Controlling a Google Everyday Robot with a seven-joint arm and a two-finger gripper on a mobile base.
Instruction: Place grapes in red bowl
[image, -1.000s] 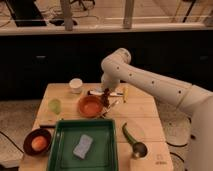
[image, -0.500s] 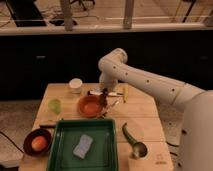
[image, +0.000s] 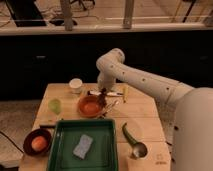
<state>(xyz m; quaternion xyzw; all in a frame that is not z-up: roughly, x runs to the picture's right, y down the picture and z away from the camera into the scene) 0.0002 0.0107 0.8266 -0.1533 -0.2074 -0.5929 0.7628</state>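
The red bowl (image: 89, 106) sits on the wooden table, left of centre, and looks empty inside. My gripper (image: 103, 97) hangs from the white arm right at the bowl's right rim. It is shut, and a small dark reddish clump, the grapes (image: 102, 100), shows at its tips just above the rim. The arm reaches in from the right and bends down over the back of the table.
A white cup (image: 75, 84) and a pale green cup (image: 54, 105) stand left of the bowl. A maroon bowl (image: 29, 145) holds an orange fruit (image: 38, 143). In front lies a green tray (image: 107, 146) with a sponge (image: 82, 146). A green-handled scoop (image: 132, 139), a marker (image: 112, 93) and a yellow item (image: 124, 93) lie to the right.
The gripper has barely moved and is still at the red bowl's right rim. It has stayed shut on the dark clump.
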